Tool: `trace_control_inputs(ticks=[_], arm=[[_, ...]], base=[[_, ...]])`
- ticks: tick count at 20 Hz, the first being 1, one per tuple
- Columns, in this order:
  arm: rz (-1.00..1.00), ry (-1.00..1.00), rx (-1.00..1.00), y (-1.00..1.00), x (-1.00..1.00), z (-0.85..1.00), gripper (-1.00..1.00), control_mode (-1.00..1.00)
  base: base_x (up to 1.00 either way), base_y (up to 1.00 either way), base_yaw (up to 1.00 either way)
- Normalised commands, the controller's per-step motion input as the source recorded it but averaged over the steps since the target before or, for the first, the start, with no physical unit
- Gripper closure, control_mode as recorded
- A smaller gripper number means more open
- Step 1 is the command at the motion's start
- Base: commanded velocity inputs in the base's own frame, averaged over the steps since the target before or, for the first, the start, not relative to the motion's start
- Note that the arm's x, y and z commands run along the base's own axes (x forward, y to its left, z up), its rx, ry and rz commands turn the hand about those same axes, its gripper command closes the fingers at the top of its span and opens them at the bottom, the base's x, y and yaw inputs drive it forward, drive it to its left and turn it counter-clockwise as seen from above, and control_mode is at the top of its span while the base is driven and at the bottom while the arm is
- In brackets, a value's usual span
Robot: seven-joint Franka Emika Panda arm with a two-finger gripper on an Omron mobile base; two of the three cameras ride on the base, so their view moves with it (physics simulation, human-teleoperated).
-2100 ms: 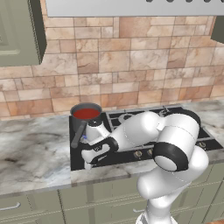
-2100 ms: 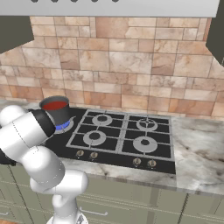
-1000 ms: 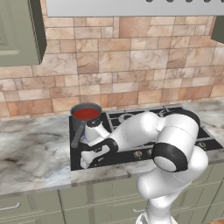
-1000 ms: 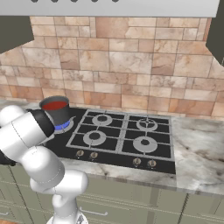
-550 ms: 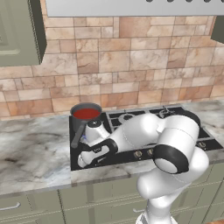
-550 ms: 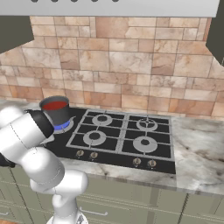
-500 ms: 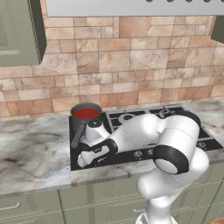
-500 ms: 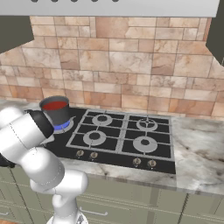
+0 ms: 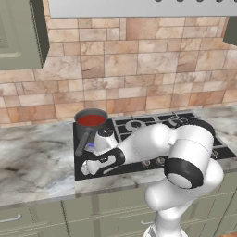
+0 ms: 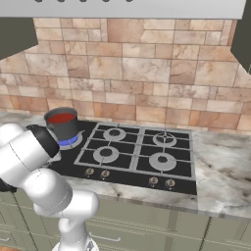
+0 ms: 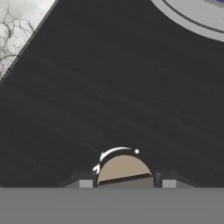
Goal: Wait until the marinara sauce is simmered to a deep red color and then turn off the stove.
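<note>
The pincer (image 11: pixel 124 183) is down at the stove's (image 9: pixel 139 159) front edge, clamped on a knob (image 11: pixel 124 167) that sits right between its tips. The sauce (image 9: pixel 91 120) is deep red in its pan (image 9: pixel 88 127), just behind the pincer on the back left burner with a blue flame under it.

One black stove (image 10: pixel 135 159) is sitting in the middle of the right base view. Five round burners (image 10: pixel 162 161) are showing on it. Four small knobs (image 10: pixel 153 181) are lining its front edge. One saucepan (image 10: pixel 62 125) is standing at the left, holding one round pool of red marinara sauce (image 10: pixel 62 118).
</note>
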Motion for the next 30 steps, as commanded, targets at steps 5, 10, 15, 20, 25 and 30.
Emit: trace_control_inputs(ticks=[5, 10, 15, 20, 25, 30], arm=[[-0.15, 0.13, 0.13, 0.0, -0.03, 0.0, 1.0, -1.0], [-0.11, 0.24, 0.11, 0.0, 0.0, 0.0, 1.0, -1.0], [-0.18, 0.13, 0.05, 0.0, 0.0, -0.03, 1.0, -1.0], [-0.23, 0.04, 0.0, 0.01, 0.0, -0.01, 1.0, -1.0], [-0.23, 0.04, 0.0, 0.06, 0.0, 0.0, 1.0, -1.0], [-0.26, 0.04, 0.0, 0.03, 0.0, 0.0, 1.0, -1.0]], base=[[0.0, 0.0, 0.0], [0.0, 0.0, 0.0], [0.0, 0.0, 0.0], [0.0, 0.0, 0.0], [0.0, 0.0, 0.0], [0.0, 0.0, 0.0]])
